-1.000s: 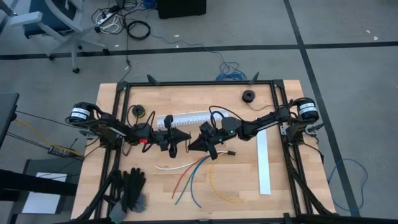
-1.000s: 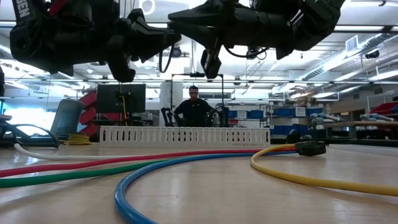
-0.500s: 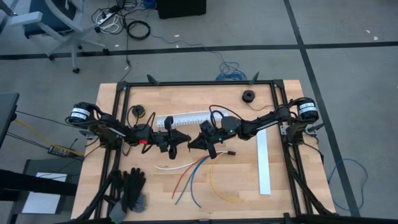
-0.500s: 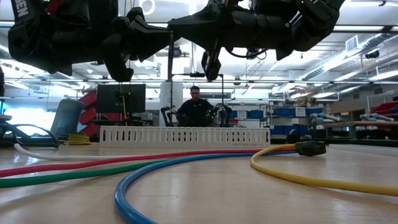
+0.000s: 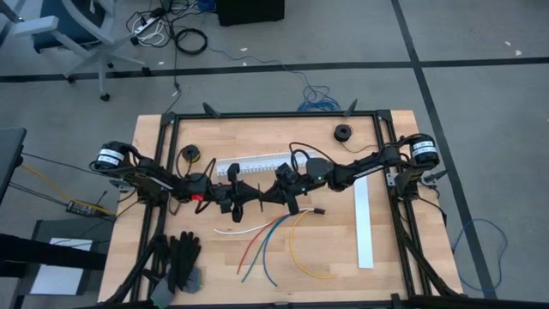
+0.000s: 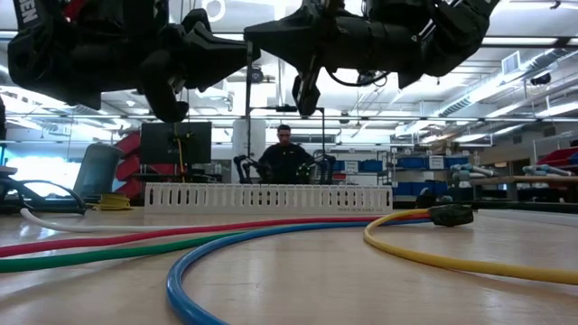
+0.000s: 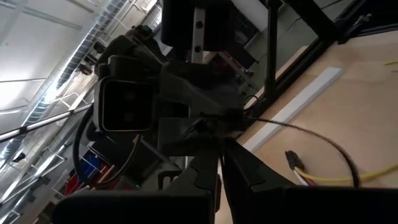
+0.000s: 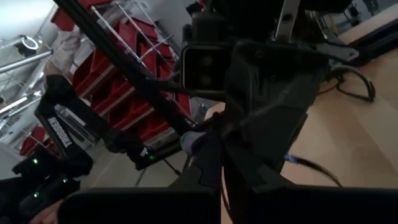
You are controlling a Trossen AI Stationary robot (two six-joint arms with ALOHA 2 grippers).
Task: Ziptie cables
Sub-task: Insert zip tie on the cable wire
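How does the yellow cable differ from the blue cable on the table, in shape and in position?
The yellow cable bends into a wide open curve and lies nearest the right arm's side; the blue cable bends in a curve too, closer to the red and green ones. Both lie loose on the wooden table, untied, fanning from one spot.

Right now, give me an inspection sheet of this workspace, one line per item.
Surface: wooden table.
Job's things: loose cables fanned on the table, unbundled; a thin black ziptie held between the gripper tips.
Clutter: slotted channel, flat white strip, black gloves, black roll.
Grippers: left gripper and right gripper shut, tip to tip above the table, clear of the cables.
Cables: red, green, blue, yellow and white, one with a dark plug.
Surroundings: a person beyond the table; office chair on the floor.
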